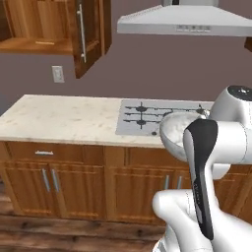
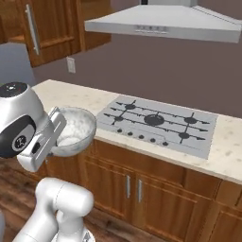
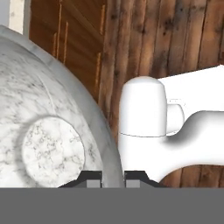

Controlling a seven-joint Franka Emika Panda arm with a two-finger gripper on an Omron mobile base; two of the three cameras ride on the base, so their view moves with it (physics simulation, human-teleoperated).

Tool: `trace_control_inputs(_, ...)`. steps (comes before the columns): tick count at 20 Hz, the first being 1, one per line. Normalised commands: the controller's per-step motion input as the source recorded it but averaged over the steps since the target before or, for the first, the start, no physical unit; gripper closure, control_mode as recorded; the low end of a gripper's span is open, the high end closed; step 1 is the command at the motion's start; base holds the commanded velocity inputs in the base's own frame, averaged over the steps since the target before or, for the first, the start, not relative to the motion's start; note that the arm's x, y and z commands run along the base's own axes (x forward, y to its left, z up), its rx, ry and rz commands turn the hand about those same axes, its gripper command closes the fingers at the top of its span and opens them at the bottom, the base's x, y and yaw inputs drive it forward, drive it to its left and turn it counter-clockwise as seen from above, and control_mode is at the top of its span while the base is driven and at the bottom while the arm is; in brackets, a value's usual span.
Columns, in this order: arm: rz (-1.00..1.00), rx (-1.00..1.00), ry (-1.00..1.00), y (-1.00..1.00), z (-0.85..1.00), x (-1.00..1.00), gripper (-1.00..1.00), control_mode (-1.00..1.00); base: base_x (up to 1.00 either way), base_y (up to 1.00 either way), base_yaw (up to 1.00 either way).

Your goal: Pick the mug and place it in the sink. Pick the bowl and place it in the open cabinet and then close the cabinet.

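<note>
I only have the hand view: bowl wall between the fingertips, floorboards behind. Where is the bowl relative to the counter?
Observer: The bowl is off the counter, carried in the air in front of its front edge, near the stovetop.
Operator: Gripper on the rim?
Observer: Yes. The gripper is shut on the bowl's wall, one fingertip inside and one outside.
Operator: Cabinet open?
Observer: Yes. In the left base view the cabinet is up and to the left, its door swung out and a bare shelf showing inside.
Operator: Anything in the bowl?
Observer: It looks empty in the right base view.
</note>
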Motion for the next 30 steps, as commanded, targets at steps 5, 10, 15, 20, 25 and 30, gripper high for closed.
trace_control_inputs(5,0.00,0.00,0.00,0.00,0.00,0.00,1.00,1.00,0.10,1.00,-0.38)
trace_control_inputs(10,0.00,0.00,0.00,0.00,0.00,0.00,1.00,1.00,-0.02,1.00,-0.30)
trace_control_inputs(15,0.00,0.00,0.00,0.00,0.00,0.00,1.00,1.00,-0.19,0.77,-0.13)
trace_control_inputs(20,0.00,0.00,0.00,0.00,0.00,0.00,1.00,1.00,-0.21,0.42,-0.02)
trace_control_inputs(25,0.00,0.00,0.00,0.00,0.00,0.00,1.00,1.00,0.02,0.52,0.00)
trace_control_inputs(30,0.00,0.00,0.00,0.00,0.00,0.00,1.00,1.00,0.41,0.94,-0.02)
